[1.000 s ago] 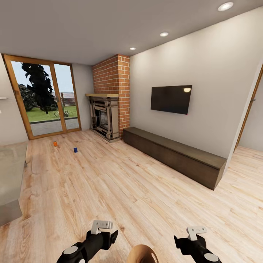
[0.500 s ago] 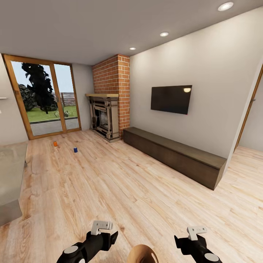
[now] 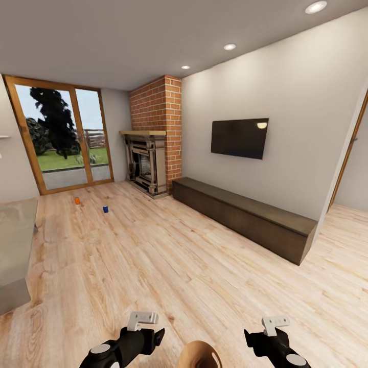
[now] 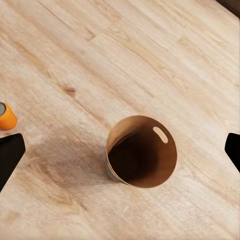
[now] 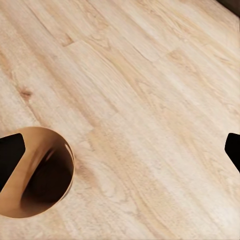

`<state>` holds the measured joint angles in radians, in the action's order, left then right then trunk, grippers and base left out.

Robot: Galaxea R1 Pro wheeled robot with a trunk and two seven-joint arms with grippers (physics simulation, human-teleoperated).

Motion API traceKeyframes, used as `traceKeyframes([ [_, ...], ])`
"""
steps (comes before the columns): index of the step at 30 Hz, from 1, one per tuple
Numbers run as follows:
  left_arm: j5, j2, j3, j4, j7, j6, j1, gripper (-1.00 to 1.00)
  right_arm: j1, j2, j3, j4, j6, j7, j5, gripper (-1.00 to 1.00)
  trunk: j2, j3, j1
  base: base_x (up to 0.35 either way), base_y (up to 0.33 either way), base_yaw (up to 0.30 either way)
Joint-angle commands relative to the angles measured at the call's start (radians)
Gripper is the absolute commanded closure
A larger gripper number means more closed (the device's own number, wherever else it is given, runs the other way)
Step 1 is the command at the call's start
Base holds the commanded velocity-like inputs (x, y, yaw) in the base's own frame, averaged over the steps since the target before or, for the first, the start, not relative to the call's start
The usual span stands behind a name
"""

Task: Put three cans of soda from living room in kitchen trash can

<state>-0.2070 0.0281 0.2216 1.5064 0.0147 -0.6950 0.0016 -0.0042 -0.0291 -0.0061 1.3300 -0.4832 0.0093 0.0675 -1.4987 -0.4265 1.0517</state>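
Soda cans are what this room is being searched for, and the living room spreads across the head view: a light plank floor, a brick fireplace at upper centre, wood-framed glass doors at upper left, a wall screen and a long low bench along the right.

Next in size is the tash can, a round brown bin standing upright on the planks at the centre of the left wrist view, its dark mouth up; its rim also peeps in at the bottom centre of the head view, between the two arms. Set there, it probably serves as a nearby drop point.

Both arms hang low at the bottom edge. The left pincer is spread wide above the bin with nothing between its tips; the right pincer is likewise wide and empty.

Smallest are the cans. One orange can and the dark blue can stand well apart from the robot, near the doors at middle left. Another orange can sits at the left edge of the left wrist view, near the bin.
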Motion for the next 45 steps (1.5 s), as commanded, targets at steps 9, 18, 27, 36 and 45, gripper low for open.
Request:
traceKeyframes([
  [9,0.0,0.0,0.001,0.0,-0.001,0.004,0.0,-1.0,0.001,0.0,0.0,0.0,-0.001,0.0,0.0,-1.0,-0.063,-0.028,0.035,0.0,0.0,0.0],
  [18,0.001,-0.001,0.001,0.001,-0.001,0.004,0.0,-1.0,0.0,0.001,0.0,0.003,-0.058,0.0,-0.001,-1.0,-0.126,-0.056,0.069,0.0,0.0,0.0],
  [27,0.001,-0.001,0.001,0.004,-0.001,0.005,0.0,-1.0,0.0,0.001,-0.011,0.006,-0.075,0.001,-0.003,-1.0,-0.189,-0.091,0.104,0.0,0.0,0.0],
  [36,0.0,-0.002,0.001,0.005,-0.001,0.005,0.0,-1.0,0.0,0.0,-0.023,0.006,-0.075,0.0,-0.003,-1.0,-0.252,-0.133,0.138,0.0,0.0,0.0],
  [45,0.001,-0.002,0.001,0.005,-0.001,0.006,0.0,-1.0,0.0,0.0,-0.028,0.006,-0.075,-0.002,-0.003,-1.0,-0.315,-0.176,0.173,0.0,0.0,0.0],
])
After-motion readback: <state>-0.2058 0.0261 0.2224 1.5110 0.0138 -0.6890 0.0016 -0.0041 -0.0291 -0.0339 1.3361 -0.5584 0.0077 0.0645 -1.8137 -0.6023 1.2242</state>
